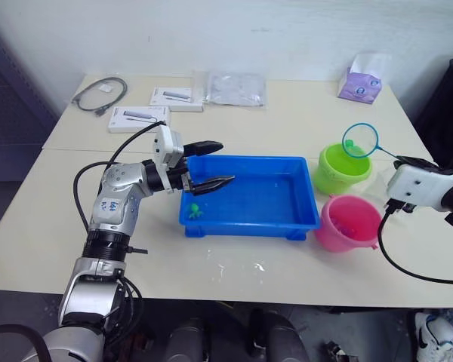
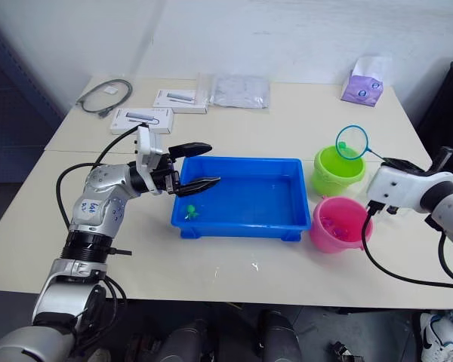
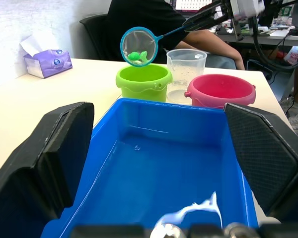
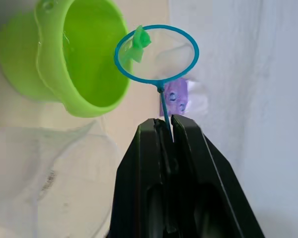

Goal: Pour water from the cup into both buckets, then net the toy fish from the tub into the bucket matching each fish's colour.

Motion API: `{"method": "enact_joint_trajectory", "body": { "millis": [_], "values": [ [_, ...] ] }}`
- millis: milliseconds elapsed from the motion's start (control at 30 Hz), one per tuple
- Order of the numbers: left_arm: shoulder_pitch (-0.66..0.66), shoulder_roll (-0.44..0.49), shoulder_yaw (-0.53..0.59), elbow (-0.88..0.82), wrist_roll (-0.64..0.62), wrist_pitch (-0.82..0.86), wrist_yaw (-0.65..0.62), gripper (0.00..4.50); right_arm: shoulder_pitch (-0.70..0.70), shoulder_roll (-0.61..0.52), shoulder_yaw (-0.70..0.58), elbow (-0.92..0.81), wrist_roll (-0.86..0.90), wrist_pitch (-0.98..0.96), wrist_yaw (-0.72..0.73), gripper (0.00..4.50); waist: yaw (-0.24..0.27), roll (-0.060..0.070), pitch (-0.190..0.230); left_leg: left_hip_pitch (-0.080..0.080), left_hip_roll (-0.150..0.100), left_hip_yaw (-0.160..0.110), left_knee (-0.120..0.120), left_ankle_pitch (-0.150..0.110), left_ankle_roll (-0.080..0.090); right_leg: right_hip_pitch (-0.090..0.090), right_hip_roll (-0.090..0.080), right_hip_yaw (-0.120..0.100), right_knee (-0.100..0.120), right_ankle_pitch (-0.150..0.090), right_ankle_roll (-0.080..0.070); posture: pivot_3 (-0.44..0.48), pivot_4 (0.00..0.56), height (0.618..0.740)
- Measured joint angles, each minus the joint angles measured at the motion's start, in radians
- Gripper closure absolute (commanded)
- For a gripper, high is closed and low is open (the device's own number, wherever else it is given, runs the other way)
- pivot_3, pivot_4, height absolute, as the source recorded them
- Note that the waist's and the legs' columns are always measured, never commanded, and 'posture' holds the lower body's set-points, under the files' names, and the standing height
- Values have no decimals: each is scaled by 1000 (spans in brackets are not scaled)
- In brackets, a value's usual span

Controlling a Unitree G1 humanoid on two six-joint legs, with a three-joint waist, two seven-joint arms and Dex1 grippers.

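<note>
While the right gripper [image 4: 168, 130] has its jaws clamped on the thin handle of the net [image 1: 360, 140], the hoop hangs over the lime green bucket [image 1: 341, 169] near the counter's right edge, with a green fish [image 4: 138, 41] caught at its rim. The pink bucket [image 1: 348, 223] stands just beside the green one, toward the front edge, with small pink fish inside. The clear cup [image 3: 186, 74] stands behind and between the two buckets in the left wrist view. The blue tub [image 1: 250, 197] sits mid-counter, holding water and one green fish [image 1: 195, 210] at its front left corner. The left gripper [image 1: 212, 164] hovers over the tub's left rim, jaws wide apart. Along the counter's rear edge lie a grey cable [image 1: 100, 95], two white boxes [image 1: 139, 118], a clear bag [image 1: 235, 88] and a tissue pack [image 1: 361, 84]. A person [image 3: 154, 22] sits beyond the counter.
</note>
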Motion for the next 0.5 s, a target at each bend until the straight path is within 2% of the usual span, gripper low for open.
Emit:
{"method": "enact_joint_trajectory", "body": {
  "millis": [300,400,500],
  "values": [
    [34,2,-6,-30,0,9,2,14,22,-36,41,215,-235,-314,-315,4500,-1,0,0,0,0,0,0,0,-1,0,0,2,0,0,0,0,150,740],
    [38,15,-6,-32,0,9,-2,14,17,-31,37,230,-213,-348,-347,4500,-2,0,0,0,1,0,0,1,-1,0,1,2,0,0,0,0,150,740],
    [51,31,5,-36,0,7,-2,14,-12,56,-15,181,-2,-309,-265,4500,-11,0,0,1,2,0,-1,1,-1,1,2,2,-1,0,0,0,150,740]
  ]
}}
